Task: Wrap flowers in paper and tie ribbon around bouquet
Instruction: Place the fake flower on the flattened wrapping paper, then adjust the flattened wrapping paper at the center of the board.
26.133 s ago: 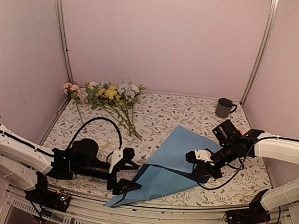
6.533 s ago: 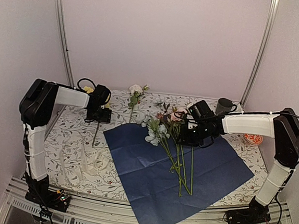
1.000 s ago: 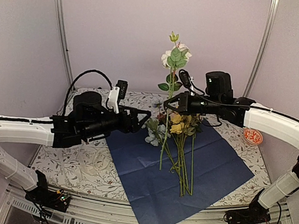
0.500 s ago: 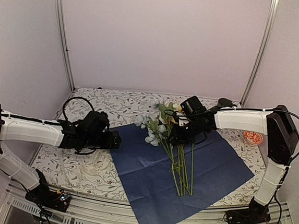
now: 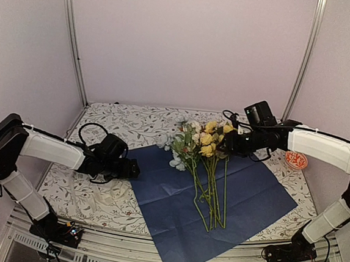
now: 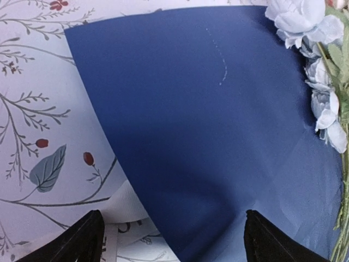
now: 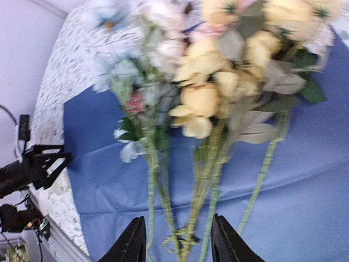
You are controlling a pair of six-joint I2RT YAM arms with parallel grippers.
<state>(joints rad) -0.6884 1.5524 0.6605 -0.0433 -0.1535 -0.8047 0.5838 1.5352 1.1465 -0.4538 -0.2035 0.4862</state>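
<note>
By the paper (image 5: 252, 196), left tool (image 5: 136, 169) low

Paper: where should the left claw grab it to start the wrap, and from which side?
Take the paper by its left edge, just below the far-left corner, which sits inside the open left claw. Come in low from the left, one finger under. The sheet lies flat and thin, and the flowers weigh down its middle, so probably only that bare edge lifts cleanly.

High rear overview, two close wrist views, the paper (image 5: 261, 194) common to all.
</note>
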